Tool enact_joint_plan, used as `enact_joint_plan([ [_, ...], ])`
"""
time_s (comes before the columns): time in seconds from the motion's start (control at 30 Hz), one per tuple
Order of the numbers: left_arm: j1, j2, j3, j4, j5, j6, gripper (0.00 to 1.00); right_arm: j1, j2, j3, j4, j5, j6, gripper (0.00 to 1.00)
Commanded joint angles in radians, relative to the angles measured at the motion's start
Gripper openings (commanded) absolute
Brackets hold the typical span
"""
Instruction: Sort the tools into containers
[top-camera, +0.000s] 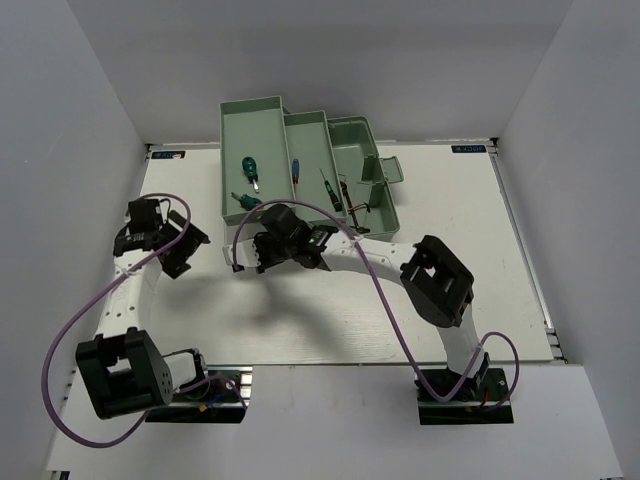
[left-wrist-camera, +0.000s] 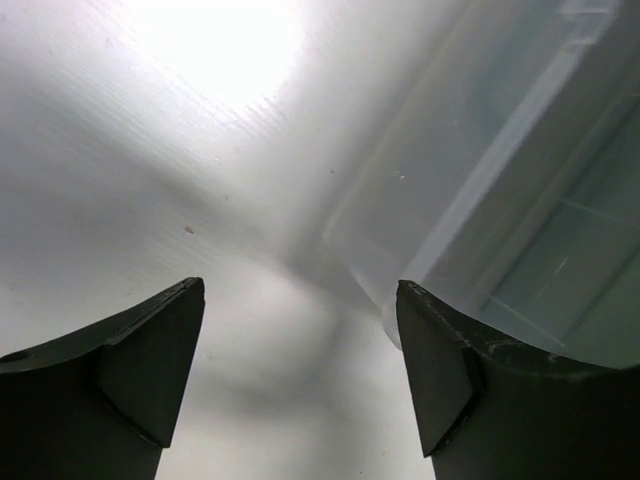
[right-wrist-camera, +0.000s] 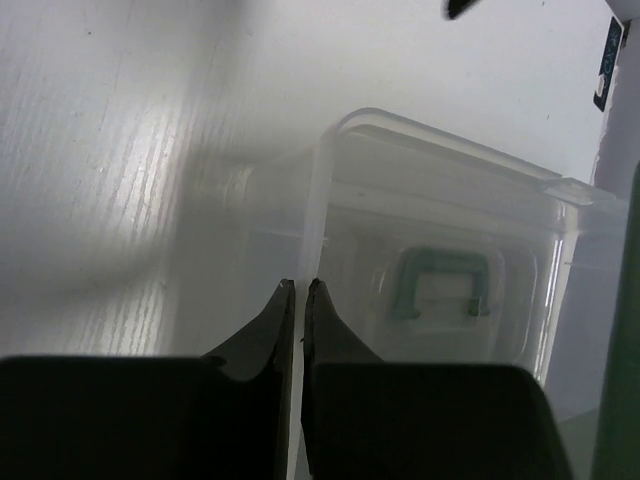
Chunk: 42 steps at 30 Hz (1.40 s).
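The fold-out toolbox's mint-green trays (top-camera: 252, 120) stand at the table's far middle. Two green-handled screwdrivers (top-camera: 247, 168) lie in the left tray. The blue-handled screwdriver (top-camera: 295, 170) lies in the middle tray (top-camera: 306, 128). A slim tool (top-camera: 330, 188) and reddish-brown hex keys (top-camera: 356, 207) lie further right. My right gripper (top-camera: 258, 252) (right-wrist-camera: 301, 284) is shut on the rim of the translucent lid (right-wrist-camera: 440, 200), whose mint handle (right-wrist-camera: 437, 285) shows through. My left gripper (top-camera: 186, 246) (left-wrist-camera: 300, 290) is open and empty, beside the lid's corner (left-wrist-camera: 400, 230).
White walls enclose the table on the left, back and right. The right arm's purple cable (top-camera: 375, 275) arcs over the table's middle. The right tray (top-camera: 352, 135) has a small flap (top-camera: 385, 172) folded out to its right.
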<state>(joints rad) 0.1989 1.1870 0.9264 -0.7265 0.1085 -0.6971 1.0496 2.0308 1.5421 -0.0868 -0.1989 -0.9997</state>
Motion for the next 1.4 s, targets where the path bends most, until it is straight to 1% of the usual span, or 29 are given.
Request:
enact_joint_plan([
  [0.0, 0.020, 0.034, -0.076, 0.071, 0.037, -0.047, 0.87, 0.001, -0.050, 0.033, -0.071, -0.010, 0.035, 0.00],
  [0.03, 0.020, 0.048, -0.102, 0.093, 0.049, -0.047, 0.87, 0.000, -0.084, 0.048, -0.077, -0.022, 0.047, 0.00],
  [0.07, 0.030, 0.062, -0.103, 0.110, 0.049, -0.047, 0.87, 0.000, -0.099, 0.065, -0.083, -0.031, 0.093, 0.00],
  [0.1, 0.030, 0.101, -0.115, 0.161, 0.069, -0.047, 0.87, -0.002, -0.172, 0.108, -0.099, -0.072, 0.163, 0.00],
  [0.17, 0.030, 0.132, -0.115, 0.186, 0.082, -0.047, 0.87, -0.002, -0.185, 0.122, -0.116, -0.080, 0.177, 0.00],
  [0.2, 0.030, 0.152, -0.115, 0.196, 0.091, -0.038, 0.87, 0.001, -0.219, 0.156, -0.119, -0.097, 0.221, 0.00],
  [0.3, 0.030, 0.230, -0.086, 0.225, 0.117, -0.025, 0.87, -0.005, -0.263, 0.190, -0.116, -0.120, 0.289, 0.00],
  [0.4, 0.008, 0.298, -0.040, 0.236, 0.145, -0.016, 0.87, -0.013, -0.276, 0.216, -0.117, -0.143, 0.346, 0.00],
  [0.43, 0.008, 0.342, -0.009, 0.236, 0.164, -0.007, 0.87, -0.017, -0.280, 0.220, -0.116, -0.157, 0.369, 0.00],
  [0.57, -0.001, 0.431, 0.029, 0.277, 0.230, -0.019, 0.87, -0.020, -0.293, 0.202, -0.110, -0.185, 0.406, 0.00],
  [0.6, -0.012, 0.448, 0.052, 0.300, 0.267, -0.019, 0.87, -0.022, -0.299, 0.191, -0.110, -0.204, 0.417, 0.00],
  [0.67, -0.012, 0.499, 0.086, 0.311, 0.293, -0.019, 0.87, -0.023, -0.302, 0.182, -0.102, -0.221, 0.437, 0.00],
  [0.77, -0.042, 0.543, 0.168, 0.358, 0.370, -0.010, 0.87, -0.025, -0.291, 0.179, -0.157, -0.252, 0.441, 0.00],
  [0.8, -0.042, 0.554, 0.192, 0.348, 0.370, 0.004, 0.87, -0.022, -0.290, 0.185, -0.169, -0.275, 0.441, 0.06],
  [0.83, -0.052, 0.554, 0.213, 0.334, 0.370, 0.004, 0.87, -0.022, -0.290, 0.188, -0.185, -0.286, 0.440, 0.25],
  [0.87, -0.052, 0.566, 0.232, 0.334, 0.370, 0.014, 0.87, -0.025, -0.303, 0.187, -0.185, -0.281, 0.446, 0.50],
  [0.9, -0.062, 0.566, 0.258, 0.311, 0.370, 0.015, 0.87, -0.025, -0.325, 0.187, -0.189, -0.278, 0.441, 0.55],
  [0.93, -0.062, 0.566, 0.270, 0.300, 0.370, 0.024, 0.87, -0.029, -0.358, 0.173, -0.195, -0.252, 0.437, 0.57],
  [1.0, -0.062, 0.566, 0.288, 0.291, 0.370, 0.024, 0.87, -0.033, -0.427, 0.150, -0.179, -0.188, 0.435, 0.57],
  [1.03, -0.062, 0.566, 0.304, 0.279, 0.359, 0.024, 0.87, -0.037, -0.475, 0.123, -0.138, -0.141, 0.440, 0.56],
  [1.07, -0.062, 0.566, 0.316, 0.279, 0.359, 0.024, 0.87, -0.048, -0.501, 0.077, -0.114, -0.119, 0.461, 0.51],
  [1.13, -0.073, 0.566, 0.331, 0.265, 0.359, 0.033, 0.87, -0.069, -0.627, -0.012, 0.029, -0.071, 0.464, 0.44],
  [1.17, -0.073, 0.566, 0.347, 0.256, 0.350, 0.033, 0.87, -0.074, -0.648, -0.061, 0.066, -0.053, 0.408, 0.40],
  [1.2, -0.082, 0.557, 0.357, 0.256, 0.350, 0.033, 0.87, -0.074, -0.688, -0.075, 0.077, -0.001, 0.385, 0.30],
  [1.23, -0.082, 0.557, 0.370, 0.242, 0.350, 0.033, 0.87, -0.076, -0.690, -0.070, 0.076, 0.109, 0.363, 0.24],
  [1.27, -0.093, 0.557, 0.403, 0.242, 0.350, 0.033, 0.87, -0.076, -0.682, -0.032, 0.078, 0.184, 0.337, 0.16],
  [1.3, -0.093, 0.557, 0.426, 0.231, 0.350, 0.033, 0.87, -0.112, -0.646, -0.019, 0.076, 0.410, 0.345, 0.03],
  [1.33, -0.105, 0.557, 0.478, 0.213, 0.350, 0.042, 0.87, -0.140, -0.630, -0.011, 0.067, 0.470, 0.367, 0.00],
  [1.37, -0.122, 0.569, 0.508, 0.202, 0.340, 0.042, 0.87, -0.207, -0.617, -0.008, 0.061, 0.524, 0.392, 0.00],
])
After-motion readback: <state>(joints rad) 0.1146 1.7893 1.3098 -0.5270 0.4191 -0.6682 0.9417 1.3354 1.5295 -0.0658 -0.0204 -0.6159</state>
